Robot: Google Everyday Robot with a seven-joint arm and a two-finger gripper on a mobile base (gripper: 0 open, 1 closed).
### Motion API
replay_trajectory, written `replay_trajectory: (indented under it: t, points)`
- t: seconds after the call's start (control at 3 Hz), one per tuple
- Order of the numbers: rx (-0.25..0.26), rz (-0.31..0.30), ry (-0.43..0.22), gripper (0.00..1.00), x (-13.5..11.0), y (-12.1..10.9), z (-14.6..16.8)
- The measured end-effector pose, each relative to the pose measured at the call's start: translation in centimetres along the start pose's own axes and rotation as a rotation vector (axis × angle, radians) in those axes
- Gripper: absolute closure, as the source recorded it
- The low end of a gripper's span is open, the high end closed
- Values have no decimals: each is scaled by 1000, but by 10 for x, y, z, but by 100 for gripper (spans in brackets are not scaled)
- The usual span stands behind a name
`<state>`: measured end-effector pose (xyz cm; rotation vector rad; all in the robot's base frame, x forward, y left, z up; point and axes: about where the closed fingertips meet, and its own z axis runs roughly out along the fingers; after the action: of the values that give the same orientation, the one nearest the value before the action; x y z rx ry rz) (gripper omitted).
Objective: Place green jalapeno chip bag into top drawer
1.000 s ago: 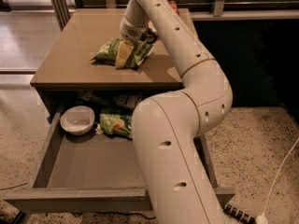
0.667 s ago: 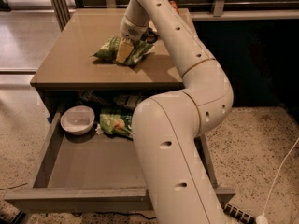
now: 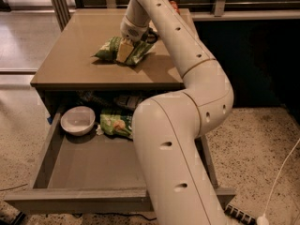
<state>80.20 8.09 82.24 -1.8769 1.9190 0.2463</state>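
The green jalapeno chip bag (image 3: 108,51) lies crinkled on the taupe cabinet top (image 3: 70,64), near its middle. My gripper (image 3: 125,50) reaches down from above onto the bag's middle and is closed on it, with a pale finger (image 3: 123,52) pressed against the foil. The bag still rests on the surface. The top drawer (image 3: 79,199) below is pulled wide open toward the camera. My own arm (image 3: 178,163) covers the drawer's right part.
In the drawer's back stand a white bowl (image 3: 78,120) and a lighter green bag (image 3: 115,123). A small red object (image 3: 175,5) sits at the cabinet top's back edge. A white cable (image 3: 281,172) and power strip (image 3: 240,214) lie on the floor at right.
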Motion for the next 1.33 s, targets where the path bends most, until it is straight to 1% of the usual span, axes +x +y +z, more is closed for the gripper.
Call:
replay_trajectory:
  t: [0.33,0.67,1.0,1.33]
  points:
    - [0,0,0,100,0,0,0]
    - [14,17,-2,100,2,-3,-11]
    - [112,109,-5,100,41,-18,-59]
    - [230,199,-9,100,78,-20,-124]
